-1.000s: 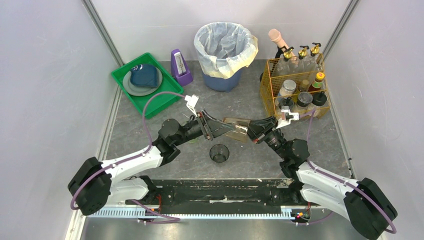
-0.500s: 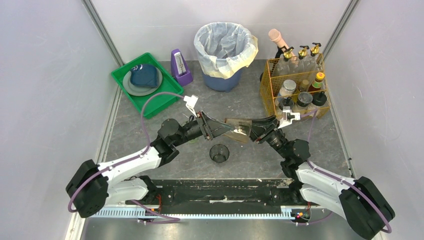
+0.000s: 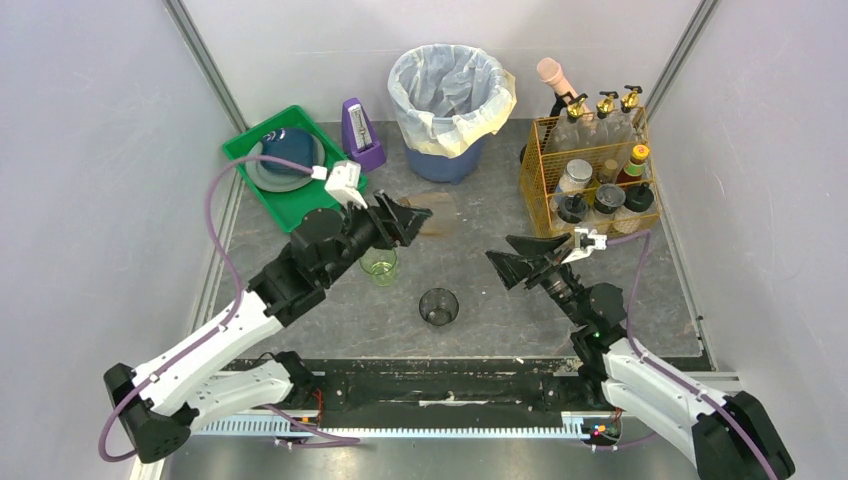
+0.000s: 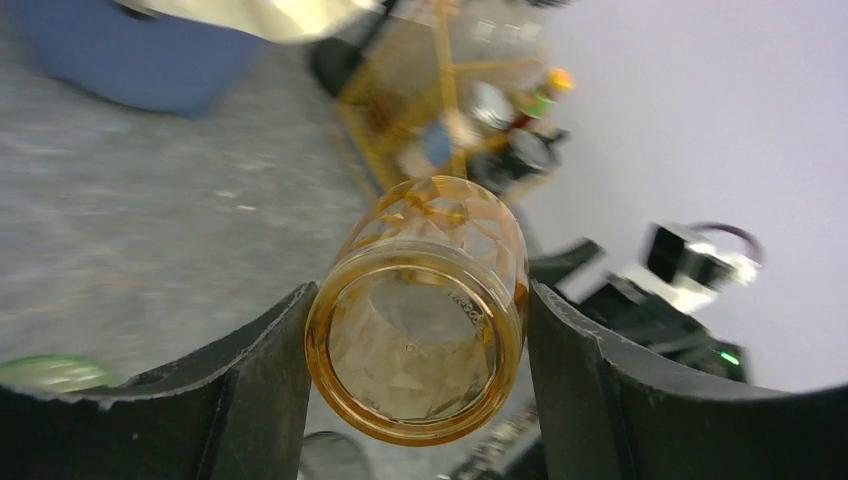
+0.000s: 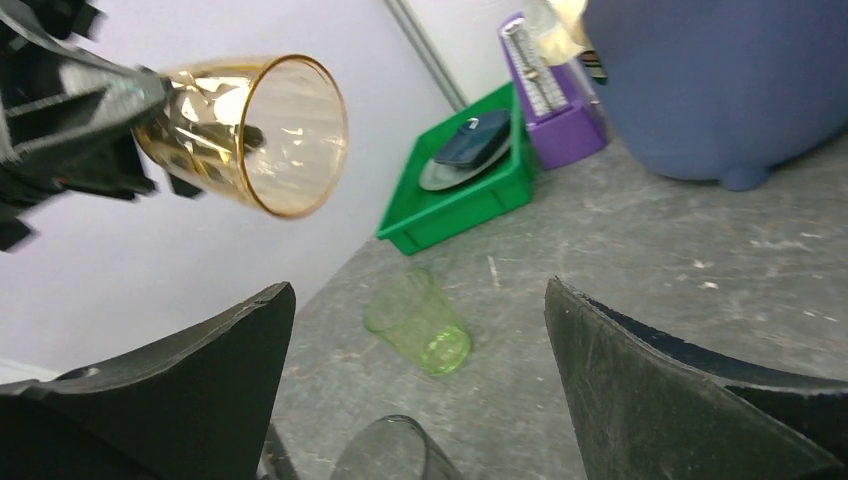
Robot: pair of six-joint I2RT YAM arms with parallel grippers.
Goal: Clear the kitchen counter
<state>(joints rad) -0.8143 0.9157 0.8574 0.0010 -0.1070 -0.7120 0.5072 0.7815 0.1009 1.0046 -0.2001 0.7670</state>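
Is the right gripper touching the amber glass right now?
Apart. The right wrist view shows the amber glass up at the left, held in the left gripper, with open air between it and the right gripper's spread fingers.

Lab test booth: mock kitchen counter (image 3: 490, 215) is enclosed by plain white panels (image 3: 90, 200); metal posts (image 3: 205, 65) are fixed at far corners.

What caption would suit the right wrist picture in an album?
Left pincer holds an amber glass sideways in mid-air; a green glass stands on the grey counter below.
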